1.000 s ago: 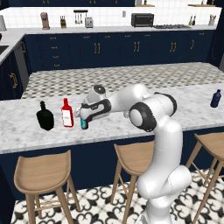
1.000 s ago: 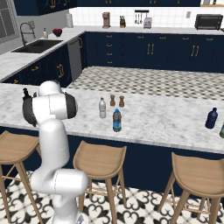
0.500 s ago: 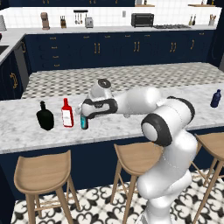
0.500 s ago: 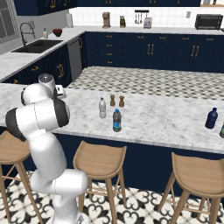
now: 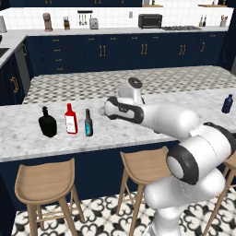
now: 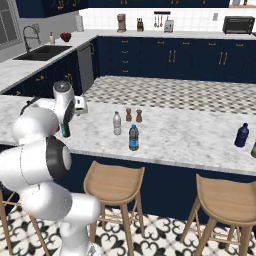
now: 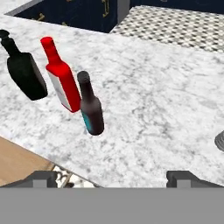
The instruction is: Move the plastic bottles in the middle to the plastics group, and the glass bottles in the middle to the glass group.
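A white robot arm reaches left over a marble island counter (image 5: 27, 138) in a navy-blue kitchen, with wooden stools (image 5: 46, 182) along the near side. In the left base view three bottles stand in a row near the counter's left end: a squat black bottle (image 5: 47, 123), a red bottle (image 5: 70, 119) with a white label just right of it, and a slim dark bottle (image 5: 88, 123) with a teal label just right of that. The slim bottle stands upright on the marble, close beside the red one, though whether they touch cannot be told. The gripper (image 7: 116, 177) is just right of this row, holding nothing; in the hand view its two dark fingertips (image 7: 43, 178) sit wide apart, so the jaws are open, and the three bottles lie ahead of them. In the right base view, a clear bottle (image 6: 117, 123) and a blue-label bottle (image 6: 133, 138) stand near the middle of the counter, close together, with two small brown shakers (image 6: 133, 115) just behind them. A navy bottle (image 6: 241, 135) stands well apart at the counter's right end.
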Robot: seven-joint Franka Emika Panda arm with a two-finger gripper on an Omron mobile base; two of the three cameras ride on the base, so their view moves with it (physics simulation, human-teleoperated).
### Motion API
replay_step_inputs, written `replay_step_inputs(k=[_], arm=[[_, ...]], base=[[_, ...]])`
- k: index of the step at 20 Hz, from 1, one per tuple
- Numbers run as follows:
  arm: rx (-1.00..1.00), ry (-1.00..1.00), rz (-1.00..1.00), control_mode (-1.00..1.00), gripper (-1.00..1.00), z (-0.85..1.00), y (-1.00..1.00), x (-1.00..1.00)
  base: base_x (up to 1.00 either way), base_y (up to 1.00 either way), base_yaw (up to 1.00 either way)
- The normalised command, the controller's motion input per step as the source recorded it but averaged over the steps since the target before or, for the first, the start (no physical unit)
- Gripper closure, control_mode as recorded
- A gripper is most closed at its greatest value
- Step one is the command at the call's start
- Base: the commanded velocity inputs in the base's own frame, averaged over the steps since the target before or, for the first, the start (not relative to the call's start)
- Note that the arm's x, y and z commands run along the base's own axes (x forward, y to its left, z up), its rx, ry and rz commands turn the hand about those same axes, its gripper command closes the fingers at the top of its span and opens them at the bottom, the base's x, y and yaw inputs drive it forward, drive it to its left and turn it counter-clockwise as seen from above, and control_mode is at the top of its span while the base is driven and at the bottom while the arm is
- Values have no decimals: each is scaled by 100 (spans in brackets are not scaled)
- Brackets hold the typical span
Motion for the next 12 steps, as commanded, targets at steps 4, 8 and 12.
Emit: replay_step_inputs(k=[4,8,12], arm=[[-10,19,-21,-100,-100,27,-84,-16],[-19,22,-30,-100,-100,28,-83,-1],[-14,19,-23,-100,-100,24,-94,1]], base=[[0,0,0],[0,0,0],[0,0,0]])
